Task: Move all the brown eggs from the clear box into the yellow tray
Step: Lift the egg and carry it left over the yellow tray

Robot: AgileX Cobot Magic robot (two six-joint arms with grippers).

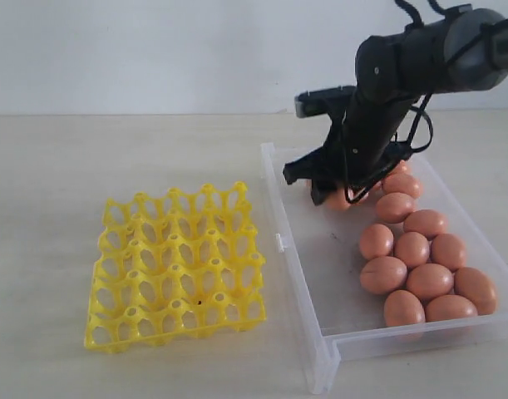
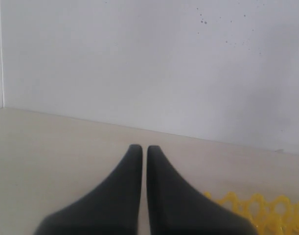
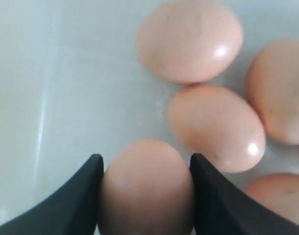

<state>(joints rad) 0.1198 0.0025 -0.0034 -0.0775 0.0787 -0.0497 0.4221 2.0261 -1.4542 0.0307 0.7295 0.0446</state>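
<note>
Several brown eggs [image 1: 413, 249] lie along the right side of the clear box [image 1: 312, 274]. My right gripper [image 3: 145, 161] is down in the far part of that box, shut on one brown egg [image 3: 144, 188], with both black fingers pressed against its sides. In the exterior view that held egg [image 1: 337, 199] shows just under the right gripper [image 1: 332, 195]. Other eggs [image 3: 215, 127] lie close beside it. The yellow tray [image 1: 177, 266] stands to the left of the box with all its cups bare. My left gripper [image 2: 140, 148] is shut with nothing in it, held level well above the table.
The pale table [image 1: 71, 166] carries the box and tray side by side, with a narrow strip between them. A white wall [image 1: 154, 50] stands at the back. A strip along the near left side of the box floor [image 1: 328, 249] is bare.
</note>
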